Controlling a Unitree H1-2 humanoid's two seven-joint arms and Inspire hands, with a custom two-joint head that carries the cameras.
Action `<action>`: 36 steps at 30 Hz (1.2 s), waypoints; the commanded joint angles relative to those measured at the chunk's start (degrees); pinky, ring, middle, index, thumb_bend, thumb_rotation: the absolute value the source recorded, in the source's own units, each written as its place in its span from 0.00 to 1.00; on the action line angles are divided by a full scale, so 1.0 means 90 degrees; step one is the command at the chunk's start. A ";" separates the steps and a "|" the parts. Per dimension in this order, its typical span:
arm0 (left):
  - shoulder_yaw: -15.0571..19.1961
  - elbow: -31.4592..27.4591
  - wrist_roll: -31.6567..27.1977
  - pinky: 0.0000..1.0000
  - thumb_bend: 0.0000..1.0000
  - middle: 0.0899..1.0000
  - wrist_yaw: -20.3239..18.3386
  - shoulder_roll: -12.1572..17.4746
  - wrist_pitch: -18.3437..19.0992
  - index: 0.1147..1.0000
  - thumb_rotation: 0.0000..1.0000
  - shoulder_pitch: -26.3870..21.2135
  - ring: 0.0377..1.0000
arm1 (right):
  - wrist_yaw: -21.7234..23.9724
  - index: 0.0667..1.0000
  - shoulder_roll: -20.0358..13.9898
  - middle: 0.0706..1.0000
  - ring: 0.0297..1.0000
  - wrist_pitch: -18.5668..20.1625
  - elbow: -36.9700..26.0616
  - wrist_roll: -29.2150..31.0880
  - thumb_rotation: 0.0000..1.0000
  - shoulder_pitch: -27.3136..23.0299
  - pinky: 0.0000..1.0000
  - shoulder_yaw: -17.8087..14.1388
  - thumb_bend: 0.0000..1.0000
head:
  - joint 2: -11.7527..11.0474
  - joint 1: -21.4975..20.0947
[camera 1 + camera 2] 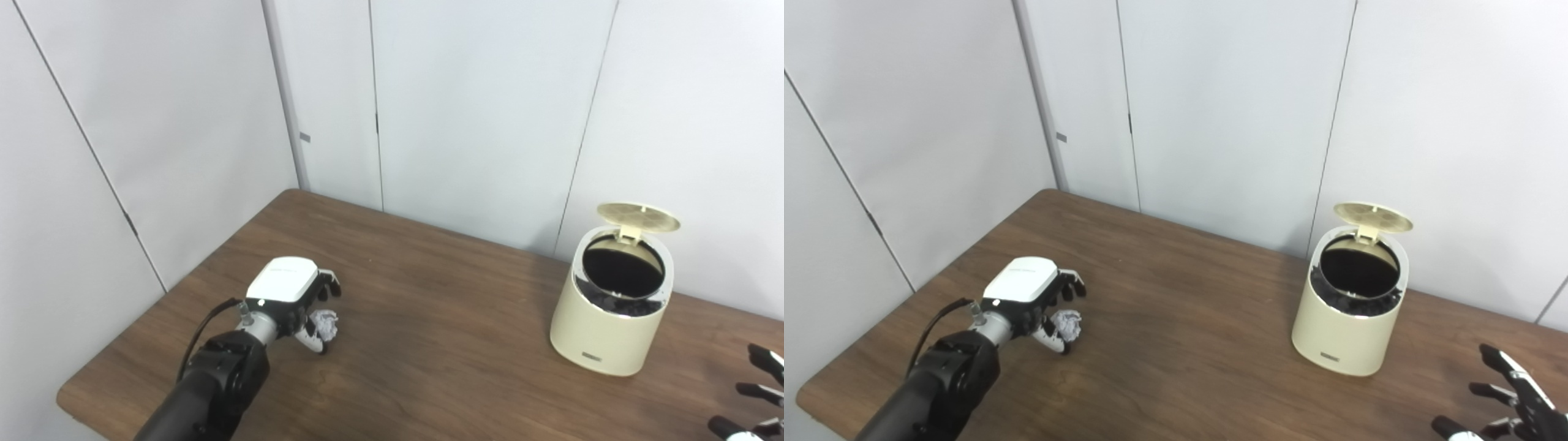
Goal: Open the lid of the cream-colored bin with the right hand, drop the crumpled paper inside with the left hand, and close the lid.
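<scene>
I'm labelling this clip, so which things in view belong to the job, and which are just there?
Job:
- cream-colored bin, lid up
- crumpled paper
- left hand, fingers around the paper
- right hand, open, away from the bin

Just there:
- wooden table
- white wall panels

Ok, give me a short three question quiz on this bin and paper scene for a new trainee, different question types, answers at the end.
1. True or false: the lid of the cream-colored bin is standing open.
2. Multiple choice: where is the crumpled paper? A) inside the bin B) on the table at the left robot hand C) in the right robot hand
3. Short answer: is the right robot hand touching the bin?

Key:
1. True; the lid is tipped up behind the dark opening.
2. B; the fingers curl around it, but a firm grip cannot be confirmed.
3. No; it sits apart from the bin, fingers spread, near the lower right corner.
</scene>
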 commanded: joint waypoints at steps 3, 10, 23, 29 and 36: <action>-0.0053 0.0164 0.0080 0.49 0.78 0.58 0.0269 0.0213 -0.0064 0.61 0.00 -0.0128 0.53 | -0.0027 0.88 -0.0120 0.89 0.75 -0.0163 -0.0210 0.0053 0.49 -0.0150 0.37 -0.0054 0.83 | 0.0009 0.0003; -0.0105 0.0596 -0.0120 0.32 0.51 0.40 0.0648 0.0331 -0.0353 0.47 0.00 -0.0113 0.36 | -0.0005 0.87 -0.0129 0.89 0.74 -0.0126 -0.0245 0.0093 0.49 -0.0153 0.37 -0.0075 0.82 | 0.0052 0.0004; -0.0371 0.0914 -0.0310 0.36 0.50 0.42 0.0748 0.0513 -0.0434 0.46 0.00 -0.0148 0.37 | -0.0003 0.88 -0.0137 0.90 0.75 -0.0034 -0.0309 0.0130 0.52 -0.0150 0.39 -0.0127 0.83 | 0.0107 -0.0006; -0.0464 0.0975 -0.0272 0.34 0.50 0.40 0.0825 0.0486 -0.0418 0.47 0.00 -0.0127 0.36 | -0.0008 0.88 -0.0117 0.90 0.75 0.0052 -0.0364 0.0127 0.52 -0.0128 0.39 -0.0149 0.82 | 0.0121 -0.0006; -0.0546 0.0960 -0.0238 0.29 0.50 0.38 0.0978 0.0463 -0.0423 0.47 0.00 -0.0112 0.34 | -0.0042 0.86 -0.0079 0.88 0.73 0.0022 -0.0364 0.0148 0.53 -0.0106 0.39 -0.0148 0.84 | 0.0125 -0.0025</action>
